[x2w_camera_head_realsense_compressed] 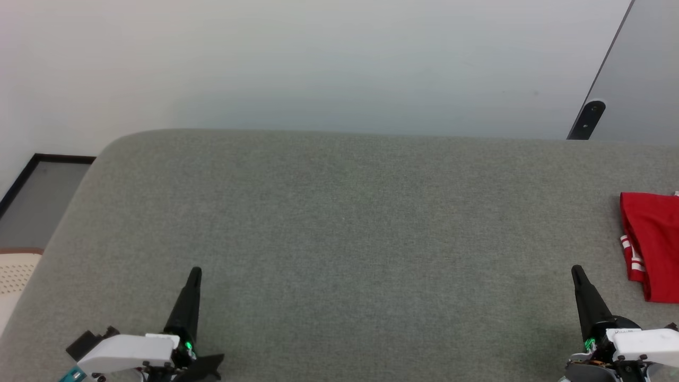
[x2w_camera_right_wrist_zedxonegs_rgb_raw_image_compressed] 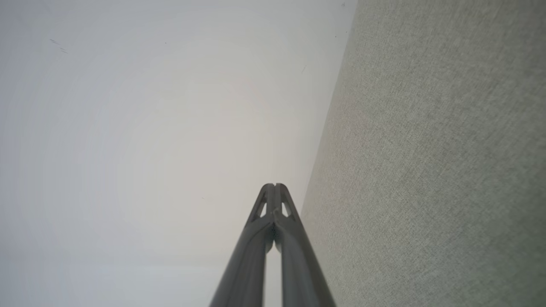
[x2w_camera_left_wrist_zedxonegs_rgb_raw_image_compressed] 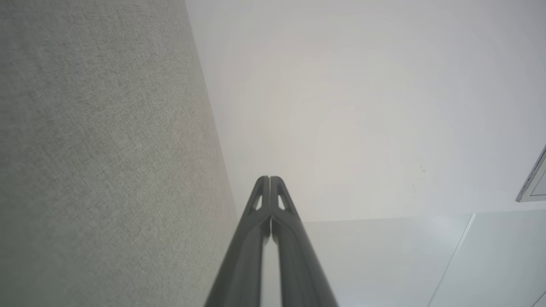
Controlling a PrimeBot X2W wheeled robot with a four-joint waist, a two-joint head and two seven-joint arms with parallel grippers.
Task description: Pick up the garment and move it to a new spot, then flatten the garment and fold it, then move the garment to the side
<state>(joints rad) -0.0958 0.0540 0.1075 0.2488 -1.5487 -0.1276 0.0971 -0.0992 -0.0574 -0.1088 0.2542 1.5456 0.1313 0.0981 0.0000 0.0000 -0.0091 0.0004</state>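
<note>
The garment (x2w_camera_head_realsense_compressed: 653,241) is a red folded bundle with red-white striped trim on its left edge, lying at the far right of the grey fabric surface (x2w_camera_head_realsense_compressed: 339,239) and cut off by the head view's edge. My left gripper (x2w_camera_head_realsense_compressed: 194,271) (x2w_camera_left_wrist_zedxonegs_rgb_raw_image_compressed: 269,178) is raised at the lower left, shut and empty. At the lower right my right gripper (x2w_camera_head_realsense_compressed: 576,269) (x2w_camera_right_wrist_zedxonegs_rgb_raw_image_compressed: 275,186) is shut too, holding nothing, its tip a short way left of the garment's lower part. In both wrist views the two fingers meet at the tips, against the pale wall.
The grey surface's far edge runs along a white wall (x2w_camera_head_realsense_compressed: 318,63). A dark-framed panel (x2w_camera_head_realsense_compressed: 37,196) and a beige perforated object (x2w_camera_head_realsense_compressed: 16,273) lie off the left side. A grey panel with a black fitting (x2w_camera_head_realsense_compressed: 591,116) stands at the back right.
</note>
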